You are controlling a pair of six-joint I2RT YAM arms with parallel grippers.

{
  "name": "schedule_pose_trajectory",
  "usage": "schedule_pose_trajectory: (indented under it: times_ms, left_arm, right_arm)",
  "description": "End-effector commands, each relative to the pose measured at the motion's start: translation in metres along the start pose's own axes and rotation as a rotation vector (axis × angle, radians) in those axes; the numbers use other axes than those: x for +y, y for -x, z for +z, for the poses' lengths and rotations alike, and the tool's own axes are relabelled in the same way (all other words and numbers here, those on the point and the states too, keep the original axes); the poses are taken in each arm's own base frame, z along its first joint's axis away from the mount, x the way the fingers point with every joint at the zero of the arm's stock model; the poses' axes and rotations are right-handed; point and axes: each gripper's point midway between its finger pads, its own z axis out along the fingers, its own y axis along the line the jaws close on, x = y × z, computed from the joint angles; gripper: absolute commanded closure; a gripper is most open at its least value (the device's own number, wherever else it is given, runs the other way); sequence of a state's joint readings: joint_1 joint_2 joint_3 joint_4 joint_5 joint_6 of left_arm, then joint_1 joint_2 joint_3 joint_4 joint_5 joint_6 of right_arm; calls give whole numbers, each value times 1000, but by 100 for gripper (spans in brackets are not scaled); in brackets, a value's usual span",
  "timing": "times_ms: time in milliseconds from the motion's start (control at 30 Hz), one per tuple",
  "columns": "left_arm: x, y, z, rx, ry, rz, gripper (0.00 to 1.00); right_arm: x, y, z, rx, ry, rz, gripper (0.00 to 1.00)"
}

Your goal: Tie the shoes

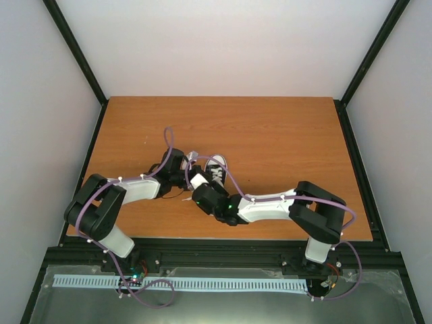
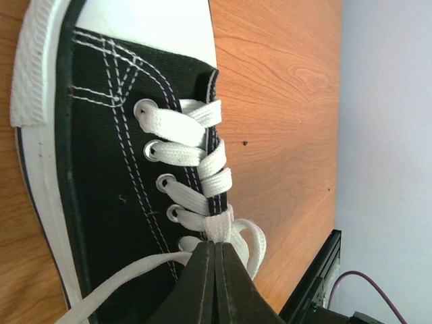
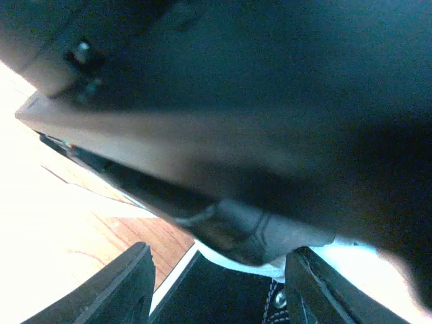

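A wooden table (image 1: 283, 135) between pale walls (image 1: 216, 47) carries a small black canvas sneaker (image 2: 101, 169) with a white toe cap, ribbed white sole rim and flat white laces (image 2: 192, 155) crossed up its front. The left gripper (image 2: 214, 248) has its fingers (image 2: 197, 287) pressed together on the laces at the crossing nearest them, the toe pointing away. The right gripper (image 3: 223, 290) is part open, holding nothing, with the sneaker's black side showing between its fingers (image 3: 128, 287).

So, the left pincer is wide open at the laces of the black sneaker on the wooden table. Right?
No: the left pincer is shut on the laces of the black sneaker on the wooden table, as the left wrist view shows.
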State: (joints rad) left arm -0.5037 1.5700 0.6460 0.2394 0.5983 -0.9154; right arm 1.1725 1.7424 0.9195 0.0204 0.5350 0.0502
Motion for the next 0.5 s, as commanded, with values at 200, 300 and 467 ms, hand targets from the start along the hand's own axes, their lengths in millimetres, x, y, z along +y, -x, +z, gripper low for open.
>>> schedule_pose_trajectory:
  times_ms: [200,300,467]
  left_arm:
    - [-25,8,-2,-5,-62,25,99]
    - [-26,8,-2,-4,-66,24,99]
    - [-23,7,-2,-6,-48,30,99]
  right_arm:
    - [-9,-15,15,58,-115,4,46]
    - [-16,-20,17,76,-157,12,57]
    - [-21,-15,13,64,-157,62,95]
